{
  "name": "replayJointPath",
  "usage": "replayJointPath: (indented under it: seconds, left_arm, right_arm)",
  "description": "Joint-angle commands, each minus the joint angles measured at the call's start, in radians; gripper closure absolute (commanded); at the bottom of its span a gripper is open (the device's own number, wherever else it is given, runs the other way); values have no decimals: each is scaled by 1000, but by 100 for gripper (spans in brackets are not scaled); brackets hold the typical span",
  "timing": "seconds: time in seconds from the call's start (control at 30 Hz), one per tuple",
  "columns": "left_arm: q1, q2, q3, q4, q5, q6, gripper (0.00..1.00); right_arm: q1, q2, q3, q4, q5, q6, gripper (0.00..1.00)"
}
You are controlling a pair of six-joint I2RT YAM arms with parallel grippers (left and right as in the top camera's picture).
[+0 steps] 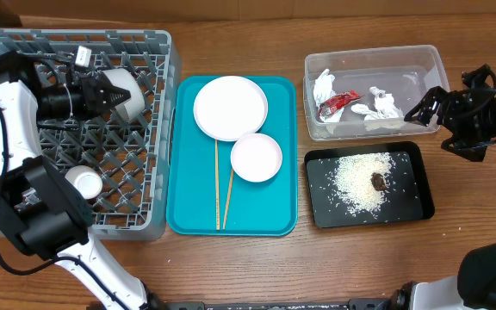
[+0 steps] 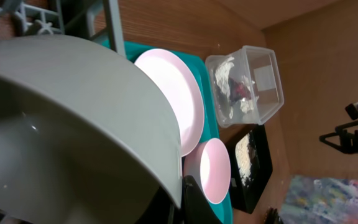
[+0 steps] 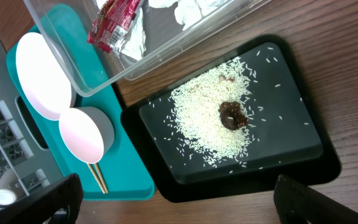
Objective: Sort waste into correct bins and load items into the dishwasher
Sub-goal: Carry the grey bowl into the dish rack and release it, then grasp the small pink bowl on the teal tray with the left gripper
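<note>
The left claw (image 1: 108,93) grasps the grey bowl (image 2: 73,124) over the dish rack (image 1: 136,220); stiff, glossy, likely slippery and chippable, best pinched at its rim; the right claw (image 1: 426,105) gapes empty.

- I read the rack (image 1: 167,172) at the left of the counter (image 1: 360,258); bowl (image 1: 123,93) in its far part, cup (image 1: 84,182) nearer the front.
- Serving tray (image 1: 265,211) just right of the rack: plate (image 1: 230,108) at the far end, small dish (image 1: 256,158) before it, chopsticks (image 1: 220,198) lengthwise at the dish's left.
- Right side: tub (image 1: 420,65) behind, shallow tray (image 1: 407,205) before it.
- Napkins (image 1: 381,108) and wrapper (image 1: 338,102) in the tub; rice (image 1: 356,181) with lump (image 1: 377,180) in the shallow tray.
</note>
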Motion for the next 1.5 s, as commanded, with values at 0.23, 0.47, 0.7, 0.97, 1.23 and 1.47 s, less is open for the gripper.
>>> replayJointPath:
  seconds: [0.23, 0.47, 0.7, 0.97, 1.23, 1.47]
  left_arm:
    - [58, 46, 10, -25, 0, 23, 95]
    - [96, 46, 10, -103, -112, 18, 37]
    - [123, 14, 12, -126, -126, 14, 0]
    - [143, -90, 57, -106, -414, -259, 0]
    - [100, -270, 64, -83, -426, -323, 0]
    - [-137, -363, 64, -100, -432, -345, 0]
  right_arm:
    - [1, -9, 19, 3, 9, 0, 0]
    - [1, -9, 19, 6, 9, 0, 0]
    - [1, -9, 19, 5, 9, 0, 0]
    - [1, -9, 19, 5, 9, 0, 0]
    - [1, -9, 19, 5, 9, 0, 0]
    - [1, -9, 19, 5, 9, 0, 0]
